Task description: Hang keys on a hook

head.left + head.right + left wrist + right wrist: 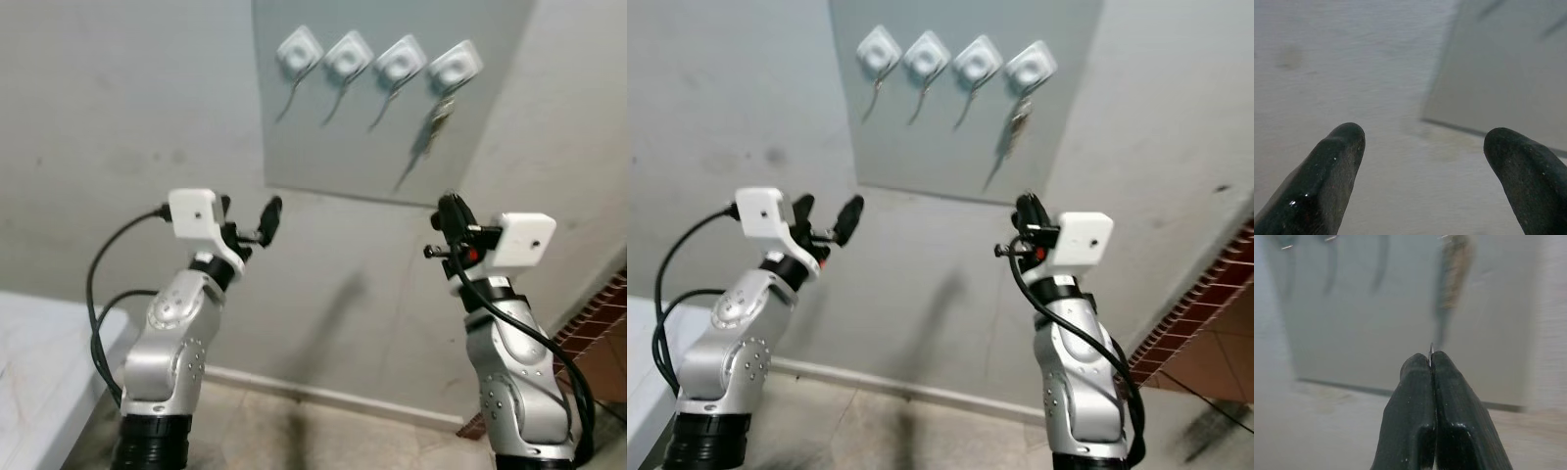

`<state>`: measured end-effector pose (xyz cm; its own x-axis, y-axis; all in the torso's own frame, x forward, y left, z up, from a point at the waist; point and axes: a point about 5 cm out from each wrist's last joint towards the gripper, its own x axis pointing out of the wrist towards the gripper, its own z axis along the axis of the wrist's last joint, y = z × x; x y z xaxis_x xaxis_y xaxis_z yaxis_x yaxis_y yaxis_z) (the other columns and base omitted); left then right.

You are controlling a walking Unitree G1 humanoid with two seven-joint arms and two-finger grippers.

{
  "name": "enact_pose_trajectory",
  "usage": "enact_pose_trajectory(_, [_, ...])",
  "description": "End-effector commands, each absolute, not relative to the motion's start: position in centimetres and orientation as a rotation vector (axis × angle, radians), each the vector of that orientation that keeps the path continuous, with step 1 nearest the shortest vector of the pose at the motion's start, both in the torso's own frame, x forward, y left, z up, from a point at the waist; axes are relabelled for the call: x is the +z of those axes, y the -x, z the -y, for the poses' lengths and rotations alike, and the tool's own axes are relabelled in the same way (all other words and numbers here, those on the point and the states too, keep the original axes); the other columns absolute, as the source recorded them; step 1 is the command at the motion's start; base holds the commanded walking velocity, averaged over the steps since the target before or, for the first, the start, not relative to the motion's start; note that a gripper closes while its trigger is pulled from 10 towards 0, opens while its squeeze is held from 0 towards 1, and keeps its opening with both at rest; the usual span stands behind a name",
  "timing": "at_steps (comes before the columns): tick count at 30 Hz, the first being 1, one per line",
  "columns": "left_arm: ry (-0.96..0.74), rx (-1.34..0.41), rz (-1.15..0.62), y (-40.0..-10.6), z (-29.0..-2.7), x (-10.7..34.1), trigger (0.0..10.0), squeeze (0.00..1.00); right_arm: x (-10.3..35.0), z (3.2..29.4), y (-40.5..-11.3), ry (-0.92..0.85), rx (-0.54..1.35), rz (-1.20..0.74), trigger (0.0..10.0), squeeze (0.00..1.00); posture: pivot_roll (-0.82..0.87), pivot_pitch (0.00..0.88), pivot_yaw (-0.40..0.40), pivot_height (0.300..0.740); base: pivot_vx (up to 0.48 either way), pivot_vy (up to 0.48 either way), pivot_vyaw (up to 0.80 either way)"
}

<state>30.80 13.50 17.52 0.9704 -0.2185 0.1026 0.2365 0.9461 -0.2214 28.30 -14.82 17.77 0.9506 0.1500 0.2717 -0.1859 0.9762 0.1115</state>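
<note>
A grey panel (323, 147) on the wall carries a row of white hooks (348, 54). A bunch of keys (441, 116) hangs from the rightmost hook (456, 66); in the right wrist view the keys (1454, 274) are blurred. My right gripper (449, 203) is shut, below the keys and apart from them, pointing up at the panel. A thin metal glint shows between its fingertips (1418, 364); I cannot tell what it is. My left gripper (250, 211) is open and empty, raised before the bare wall left of the panel's lower edge.
A white surface (39, 372) juts in at the lower left beside my left arm. Red-brown brick tiling (598, 333) runs along the lower right. A baseboard (323, 397) meets the floor below the wall.
</note>
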Motion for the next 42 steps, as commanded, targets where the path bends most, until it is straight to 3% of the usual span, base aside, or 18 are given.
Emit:
enact_pose_trajectory(1, [0.215,-0.200,0.059,-31.0,-13.5,17.5,10.0,0.00,18.0,15.0,-28.1,-0.130,0.173,0.269,10.0,0.00,0.01,0.000,0.004,0.715,0.000,0.000,0.00])
enact_pose_trajectory(7, [0.188,-0.214,0.076,-31.2,-13.1,18.2,10.0,0.00,17.8,14.7,-28.0,-0.127,0.211,0.248,10.0,0.00,0.01,0.000,0.002,0.715,0.000,0.000,0.00])
enact_pose_trajectory(17, [-0.005,-0.429,0.225,-31.3,-10.7,21.3,10.0,0.00,18.2,13.1,-29.8,-0.090,0.359,0.252,10.0,0.00,0.02,0.007,0.003,0.715,0.000,0.000,0.00])
enact_pose_trajectory(28, [-0.016,-0.513,0.298,-31.3,-8.9,23.4,10.0,0.00,20.5,12.1,-32.5,-0.062,0.460,0.322,10.0,0.00,0.03,0.017,0.005,0.715,0.000,0.000,0.00])
enact_pose_trajectory(42, [-0.014,-0.629,0.345,-30.5,-7.4,24.7,10.0,0.00,23.0,13.3,-35.1,-0.091,0.442,0.412,10.0,0.00,0.03,0.022,0.009,0.715,0.000,0.000,0.00])
